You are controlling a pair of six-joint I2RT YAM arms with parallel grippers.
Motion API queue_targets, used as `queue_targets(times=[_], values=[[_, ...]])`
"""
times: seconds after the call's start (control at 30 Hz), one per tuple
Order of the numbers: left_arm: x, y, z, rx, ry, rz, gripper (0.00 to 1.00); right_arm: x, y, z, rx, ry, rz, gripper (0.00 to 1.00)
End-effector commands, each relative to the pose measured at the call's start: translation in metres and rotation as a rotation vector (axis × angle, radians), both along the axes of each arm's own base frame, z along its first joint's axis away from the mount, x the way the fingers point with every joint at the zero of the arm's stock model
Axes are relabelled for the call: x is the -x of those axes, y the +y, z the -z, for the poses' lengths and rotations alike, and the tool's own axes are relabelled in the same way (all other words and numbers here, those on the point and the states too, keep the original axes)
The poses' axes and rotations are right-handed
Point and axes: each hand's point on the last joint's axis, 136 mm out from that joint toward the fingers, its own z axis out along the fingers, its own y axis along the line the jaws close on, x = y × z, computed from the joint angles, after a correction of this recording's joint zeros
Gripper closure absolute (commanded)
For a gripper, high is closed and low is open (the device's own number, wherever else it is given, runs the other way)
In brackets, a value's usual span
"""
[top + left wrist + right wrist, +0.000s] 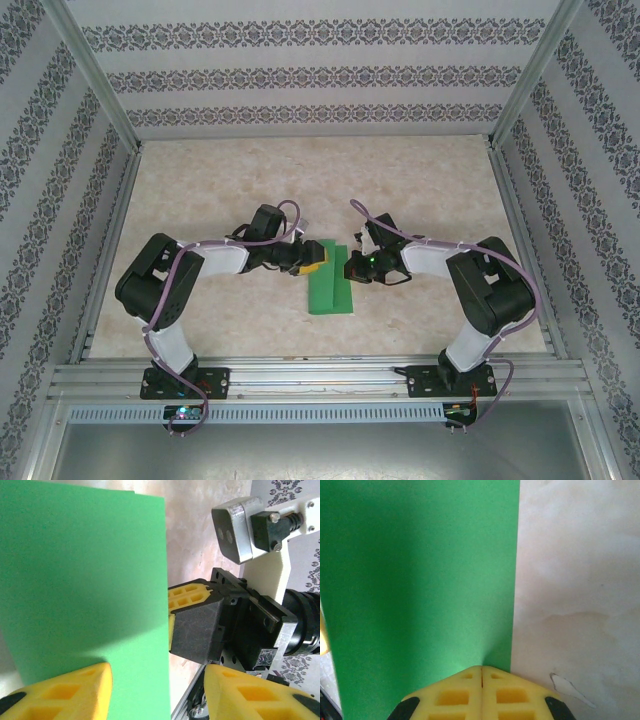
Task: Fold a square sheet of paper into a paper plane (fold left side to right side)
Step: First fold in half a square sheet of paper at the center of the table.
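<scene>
Two tools at the square sheet of paper (330, 285) — folded narrow, mid-tabletop | right tool (481, 671) closed, tips pinning right edge, likely to hold layers aligned | left tool (311, 263) jaws apart at left edge

The left arm (215, 262) and right arm (425, 262) have black joints, white links and purple cables (380, 225); yellow square-celled fingers (465, 697) end each.
</scene>
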Motion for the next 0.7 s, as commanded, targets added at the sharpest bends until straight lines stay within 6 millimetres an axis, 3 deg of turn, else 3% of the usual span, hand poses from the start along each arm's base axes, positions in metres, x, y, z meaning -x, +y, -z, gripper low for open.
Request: queue_targets(times=[0.0, 0.27, 0.47, 0.67], values=[[-0.006, -0.007, -0.004, 0.006, -0.041, 0.011, 0.51, 0.008, -0.003, 0.004, 0.021, 0.002, 0.006, 0.95], [-0.005, -0.006, 0.005, -0.025, -0.026, 0.016, 0.70, -0.005, 0.000, -0.029, -0.075, -0.093, 0.047, 0.92], [-0.004, -0.005, 0.009, -0.049, -0.025, 0.018, 0.82, -0.010, -0.015, -0.058, -0.145, -0.198, 0.085, 0.70], [-0.003, -0.008, 0.009, -0.045, -0.024, 0.030, 0.86, -0.002, -0.001, -0.078, -0.291, -0.193, 0.021, 0.50]])
